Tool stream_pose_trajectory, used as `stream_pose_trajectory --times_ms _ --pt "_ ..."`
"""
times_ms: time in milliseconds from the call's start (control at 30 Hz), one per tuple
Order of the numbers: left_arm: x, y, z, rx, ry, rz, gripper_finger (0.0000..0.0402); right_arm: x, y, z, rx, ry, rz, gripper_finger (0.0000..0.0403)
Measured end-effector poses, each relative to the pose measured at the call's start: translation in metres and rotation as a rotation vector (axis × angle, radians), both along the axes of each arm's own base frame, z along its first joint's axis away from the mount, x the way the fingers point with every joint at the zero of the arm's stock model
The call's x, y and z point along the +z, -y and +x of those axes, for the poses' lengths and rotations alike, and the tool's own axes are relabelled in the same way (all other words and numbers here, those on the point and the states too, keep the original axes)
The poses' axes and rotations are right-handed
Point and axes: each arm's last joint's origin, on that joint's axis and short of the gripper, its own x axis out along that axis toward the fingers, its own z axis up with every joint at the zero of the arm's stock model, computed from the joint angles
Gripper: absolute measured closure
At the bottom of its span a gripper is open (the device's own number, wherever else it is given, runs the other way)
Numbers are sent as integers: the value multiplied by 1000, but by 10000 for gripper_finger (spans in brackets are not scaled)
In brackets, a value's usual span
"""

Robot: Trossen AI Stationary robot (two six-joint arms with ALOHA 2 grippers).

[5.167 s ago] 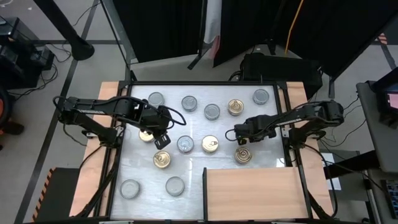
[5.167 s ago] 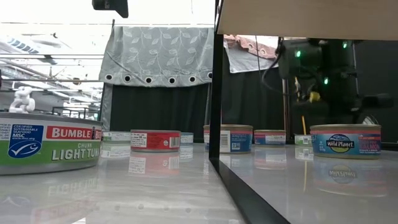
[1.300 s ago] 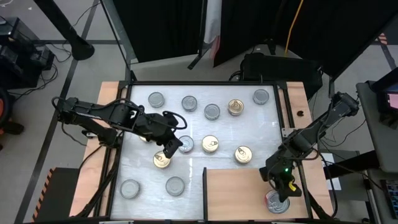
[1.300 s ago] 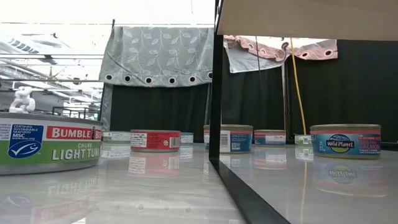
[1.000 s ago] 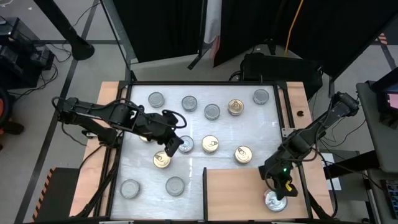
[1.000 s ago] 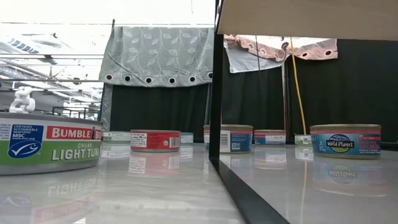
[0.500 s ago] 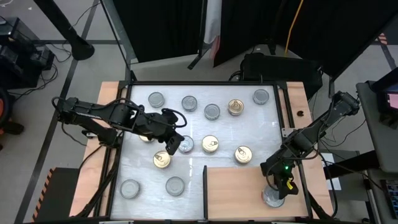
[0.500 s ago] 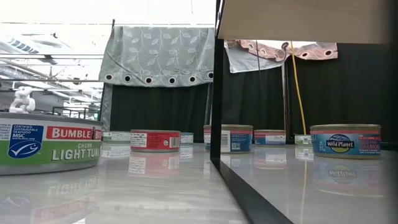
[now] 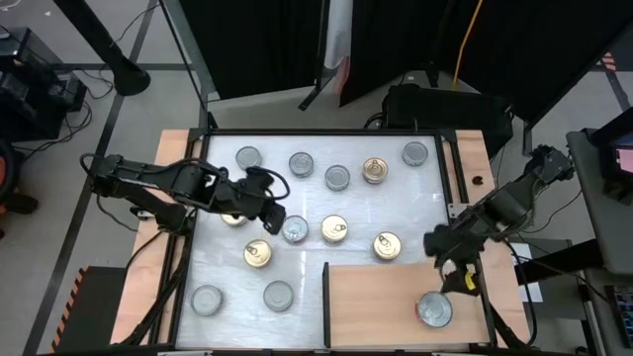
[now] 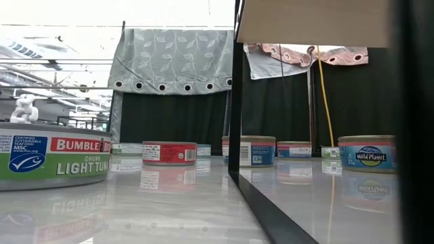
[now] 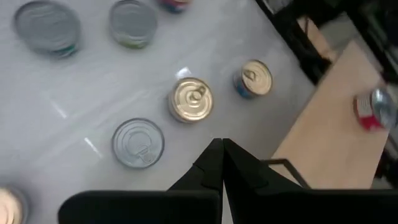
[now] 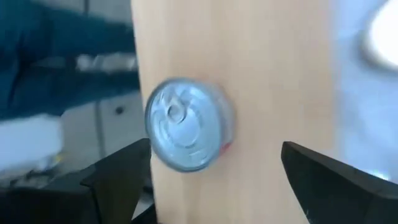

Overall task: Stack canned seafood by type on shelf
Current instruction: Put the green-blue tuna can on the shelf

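A silver-topped can stands on its base on the light-brown shelf near the shelf's right end. My right gripper hangs open above it, toward the far side, touching nothing. Several more cans, silver-topped and gold-topped, stand on the white tabletop. My left gripper hovers shut over the left middle of the table, near a half-hidden gold can.
Silver cans line the far side, with a gold one among them. Two silver cans stand near the front left. The shelf's left part is bare wood. Wooden side strips flank the table. A large can fills the low view's left.
My right gripper has let go of the silver can on the shelf and has risen, drawing back toward the table's far edge. The can stays upright where it was set. My left gripper has tipped and turned a little in place.
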Motion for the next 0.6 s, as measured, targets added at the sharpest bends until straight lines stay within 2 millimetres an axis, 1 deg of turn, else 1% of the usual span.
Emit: stream_pose_trajectory --times_ms 67,167,267,333,433,533,600 --pt "2 -2 -5 35 6 -13 394 20 7 -4 -84 63 -57 50" --pt "3 -4 -6 49 7 16 394 49 19 -10 -258 202 -146 50" --pt "1 -18 -6 58 -38 56 394 75 31 -13 -465 375 -215 50" --pt "-3 -37 1 -10 -84 25 394 88 38 -14 -616 482 -253 50" --pt "-14 -72 11 -54 -155 9 394 103 48 -13 -822 625 -289 51" --pt "-29 -115 20 -99 -229 46 394 112 55 -11 -966 719 -310 51" --pt "-44 -142 28 -135 -276 69 394 114 60 -9 -1026 740 -323 51"
